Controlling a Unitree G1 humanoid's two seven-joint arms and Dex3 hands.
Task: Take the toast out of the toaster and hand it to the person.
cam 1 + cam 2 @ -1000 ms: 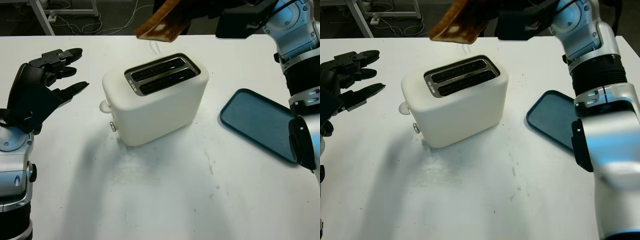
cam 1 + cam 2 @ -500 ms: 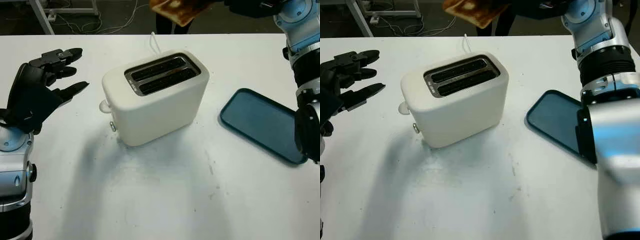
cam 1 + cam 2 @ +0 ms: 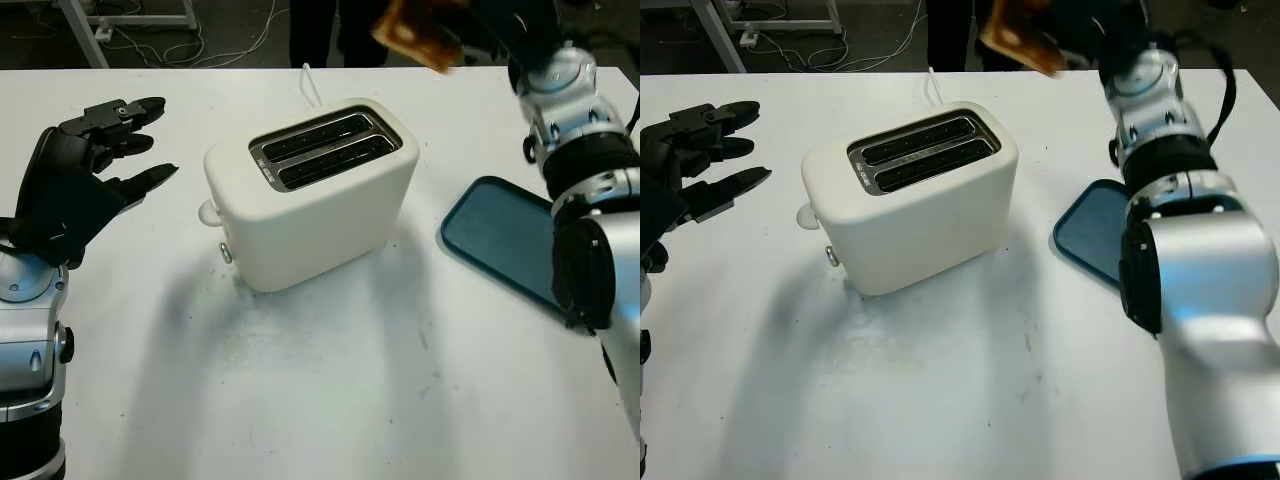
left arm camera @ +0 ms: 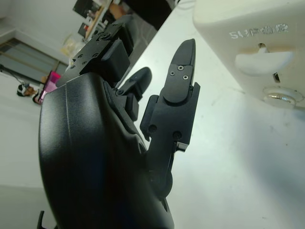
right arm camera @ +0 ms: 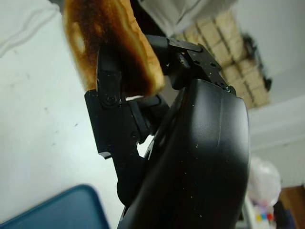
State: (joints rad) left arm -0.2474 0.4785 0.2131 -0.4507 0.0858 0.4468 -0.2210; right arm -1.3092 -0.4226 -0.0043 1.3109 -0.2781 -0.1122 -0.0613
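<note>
Beyond the white table's (image 3: pixel 330 400) far edge, dark floor (image 3: pixel 230 30) carries loose cables (image 3: pixel 150 40) beside a metal frame (image 3: pixel 85 30).

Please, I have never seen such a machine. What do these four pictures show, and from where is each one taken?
This is a humanoid robot with two black three-finger hands. Two pictures come from its head camera, looking down at a white table; two come from cameras at its wrists. On the table stand a white toaster and a dark teal tray. The right hand, raised beyond the toaster at the far edge, holds a slice of toast. The left hand is open, in the air beside the toaster.
</note>
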